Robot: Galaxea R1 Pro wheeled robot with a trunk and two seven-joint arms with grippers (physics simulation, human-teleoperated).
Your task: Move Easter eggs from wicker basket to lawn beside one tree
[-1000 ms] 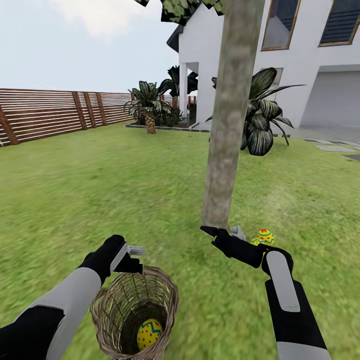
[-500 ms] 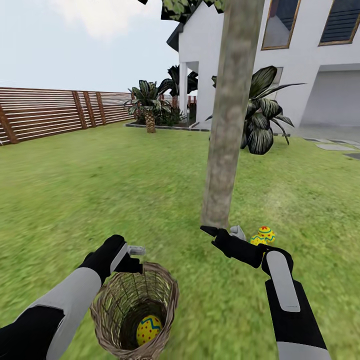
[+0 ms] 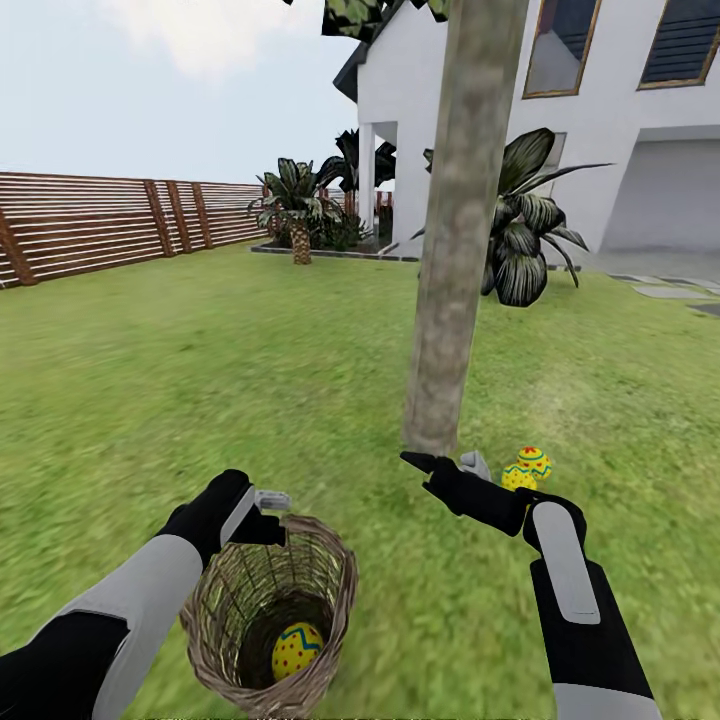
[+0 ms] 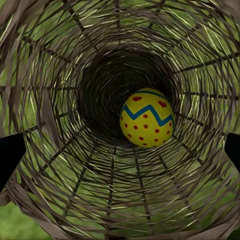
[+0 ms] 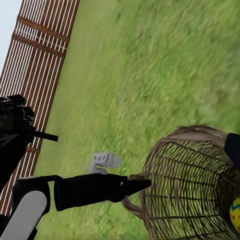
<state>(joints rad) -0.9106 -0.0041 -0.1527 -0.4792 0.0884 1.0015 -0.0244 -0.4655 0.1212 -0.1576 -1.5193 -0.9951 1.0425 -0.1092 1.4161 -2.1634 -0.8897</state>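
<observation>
The wicker basket (image 3: 232,612) lies tilted on the lawn (image 3: 200,380) at my front left, its mouth facing me. One yellow Easter egg (image 3: 297,650) with a blue zigzag rests deep inside it (image 4: 146,117). My left gripper (image 3: 270,517) stands open at the basket's far rim, and its black finger (image 5: 100,190) hovers clear of the weave (image 5: 185,185). Two more eggs (image 3: 533,462) (image 3: 518,478) lie on the grass at the foot of the tree (image 3: 455,250). My right gripper (image 3: 445,462) hangs open and empty just in front of the trunk's base, beside those eggs.
A brown slat fence (image 3: 90,225) runs along the left. The white house (image 3: 600,130) stands behind the tree, with a dark broad-leaved plant (image 3: 525,240) and grey paving (image 3: 670,292) at the right. Open grass stretches ahead and to the left.
The egg inside the basket and the basket itself have stayed put, but my view has shifted slightly. Both arms stay nearly where they were.
</observation>
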